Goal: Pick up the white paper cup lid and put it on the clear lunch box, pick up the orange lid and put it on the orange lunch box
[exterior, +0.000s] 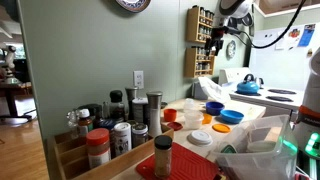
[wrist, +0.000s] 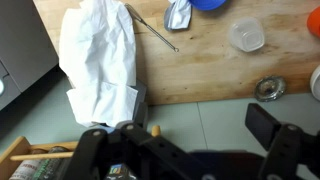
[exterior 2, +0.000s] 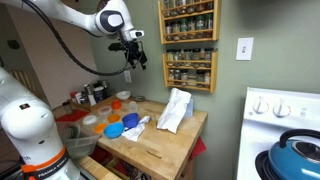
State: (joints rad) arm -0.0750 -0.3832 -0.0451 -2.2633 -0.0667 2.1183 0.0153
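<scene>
Exterior view, low, at table height, sat just behind the jars (exterior: 118,128) at the near end. It faced down the table (exterior: 190,104) toward the far stove (exterior: 282,95) and kettle (exterior: 248,85): tight on the jars, far from the rest.

Exterior view, higher, stood off the table's near corner at mid-range. It faced the wall rack (exterior 2: 190,45), with the stove near right.

Both exterior views shared the table, rack, kettle, stove and arm (exterior 2: 80,18).

Wrist view looked straight down from well above the table edge and bag (wrist: 100,60), with the gripper (wrist: 185,135) along its bottom edge. It overlapped the higher exterior view on table and bag.
</scene>
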